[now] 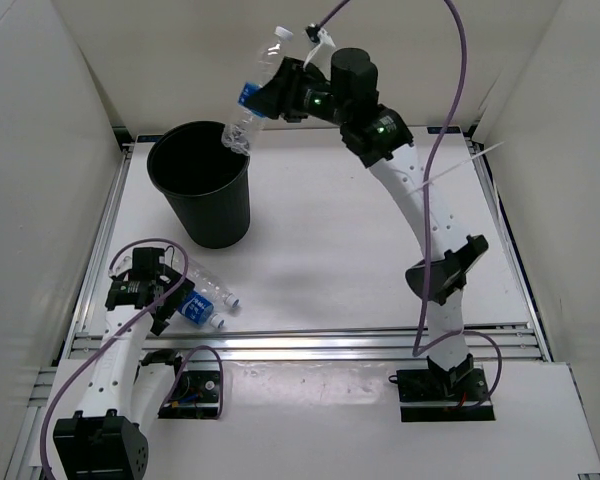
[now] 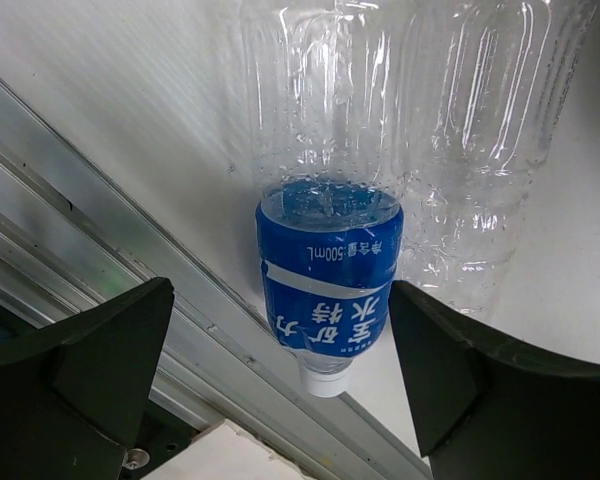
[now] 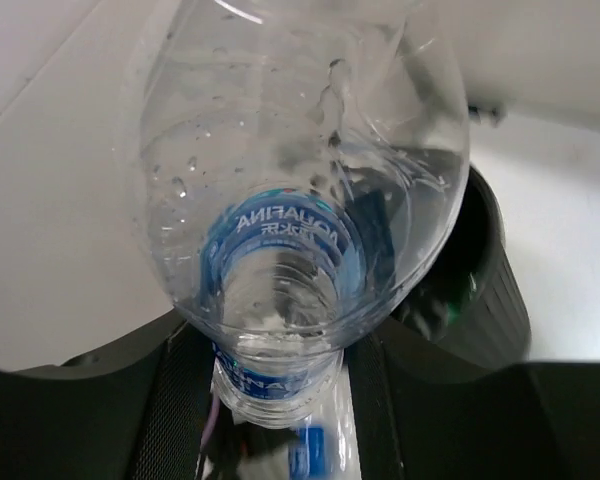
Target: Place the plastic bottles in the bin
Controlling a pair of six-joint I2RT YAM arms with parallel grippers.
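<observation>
Holding at this instant, I see my right gripper (image 1: 271, 92) pinching a clear bottle (image 1: 243, 120) around its blue label, with the cap end tilted up and away from the gripper and the base end pointing down. The bin (image 1: 202, 205) stands below and just ahead of that gripper, and from above the bottle's base overlaps the bin's far rim. On the right wrist camera the same bottle (image 3: 300, 190) fills the view straight out from the gripper, with the bin's (image 3: 492, 290) dark wall just past it; I cannot tell how far above the rim the base hangs.

My left gripper (image 1: 172, 298) is spread wide and low over the desk (image 1: 360, 260). A blue-labelled bottle (image 2: 325, 300) lies between its fingers (image 2: 95, 365), cap toward the wrist camera, with a gap on the left side only. An unlabelled bottle (image 2: 480, 150) lies touching it, just beyond the other finger's tip.
</observation>
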